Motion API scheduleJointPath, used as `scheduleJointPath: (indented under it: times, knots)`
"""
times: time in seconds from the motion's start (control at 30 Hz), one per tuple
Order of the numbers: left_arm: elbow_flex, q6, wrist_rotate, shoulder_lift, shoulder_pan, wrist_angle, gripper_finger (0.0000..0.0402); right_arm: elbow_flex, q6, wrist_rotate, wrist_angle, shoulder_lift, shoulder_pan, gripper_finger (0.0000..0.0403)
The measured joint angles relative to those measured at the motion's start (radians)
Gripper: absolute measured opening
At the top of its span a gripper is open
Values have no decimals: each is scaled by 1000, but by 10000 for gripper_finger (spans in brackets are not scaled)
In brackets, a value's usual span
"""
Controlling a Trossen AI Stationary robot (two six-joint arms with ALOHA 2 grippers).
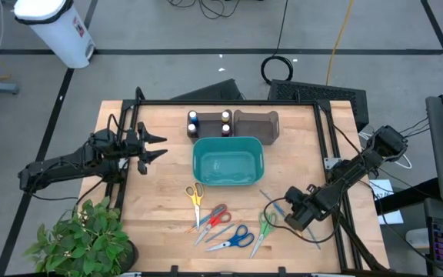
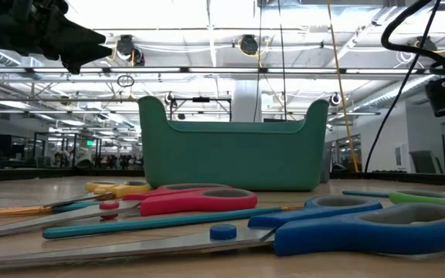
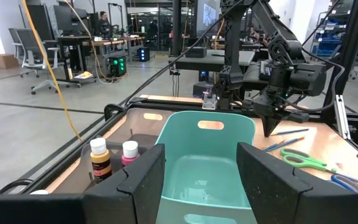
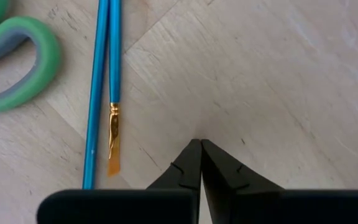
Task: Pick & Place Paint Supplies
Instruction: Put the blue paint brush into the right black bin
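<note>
Your right gripper (image 4: 200,146) is low over the pale wooden worktop (image 1: 168,208) near its right front corner, its dark fingers pressed tip to tip with nothing between them. Just beside those tips lie two thin blue paintbrushes (image 4: 103,74), side by side; one shows a gold ferrule and orange bristles. Neither brush is touched. The green-handled scissors (image 4: 14,65) rest right next to them.

Your left gripper (image 1: 154,146) hangs over the worktop's left edge, fingers half open and pointing toward the teal plastic bin (image 1: 227,160) in the middle, holding nothing. From that wrist you look straight past the two fingers into the bin's hollow.

Behind the bin, at the far edge, a dark brown holder (image 1: 233,125) carries the small paint bottles (image 1: 208,121), white caps up. The left wrist view shows an amber bottle (image 3: 100,160) beside a pink one (image 3: 129,154); their labels are too small to read.

In front of the bin, yellow-handled scissors (image 1: 195,195), red-handled scissors (image 1: 215,216) and blue-handled scissors (image 1: 237,238) lie scattered. A leafy green potted plant (image 1: 83,238) sits at the front left corner. No brand or writing can be read anywhere.
</note>
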Motion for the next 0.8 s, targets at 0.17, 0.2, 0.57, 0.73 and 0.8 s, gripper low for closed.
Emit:
scheduleJointPath:
  times: [0.17, 0.2, 0.57, 0.73, 0.8]
  knots:
    - [0, 0, 0, 0, 0, 0, 207, -3, 0, 28, 2, -42, 1, 0]
    - [0, 0, 0, 0, 0, 0, 207, -5, 0, 39, 0, -55, 1, 0]
    - [0, 0, 0, 0, 0, 0, 207, -4, -43, 187, 11, -206, 0, 0]
    - [0, 0, 0, 0, 0, 0, 207, -2, -77, 282, 25, -260, -2, 0]
    - [0, 0, 0, 0, 0, 0, 207, -2, -98, 314, 38, -279, -2, 0]
